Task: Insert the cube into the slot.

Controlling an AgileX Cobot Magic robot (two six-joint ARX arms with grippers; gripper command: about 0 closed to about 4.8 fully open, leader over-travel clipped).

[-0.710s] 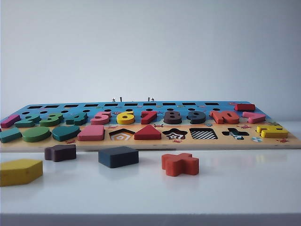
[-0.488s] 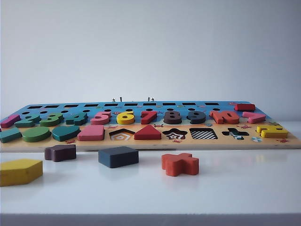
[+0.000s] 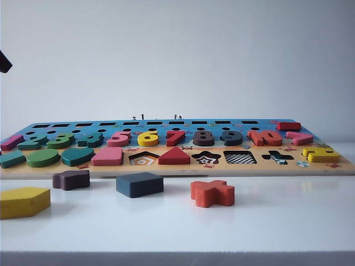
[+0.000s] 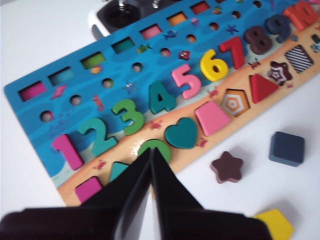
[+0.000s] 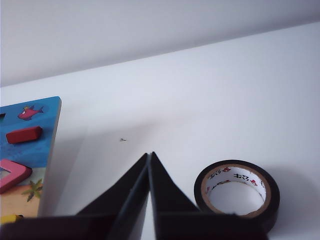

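Observation:
The cube (image 3: 139,184), a flat navy block, lies on the white table in front of the puzzle board (image 3: 183,169); the left wrist view shows the cube (image 4: 287,148) too. The slot (image 3: 239,157) is the checkerboard-floored square recess toward the board's right, also in the left wrist view as the slot (image 4: 299,58). My left gripper (image 4: 151,149) hovers shut and empty over the board's left end, above the green round piece, well apart from the cube. A dark bit of that arm (image 3: 4,62) shows at the exterior view's left edge. My right gripper (image 5: 150,154) is shut and empty over bare table beyond the board's right end.
On the table near the cube lie a brown-purple star block (image 3: 71,179), a yellow pentagon block (image 3: 23,201) and an orange cross piece (image 3: 212,193). A roll of black tape (image 5: 236,193) sits close to the right gripper. The board edge (image 5: 51,150) runs beside it.
A dark part of the left arm has come into the exterior view at its upper left edge. The blocks and the board have not moved.

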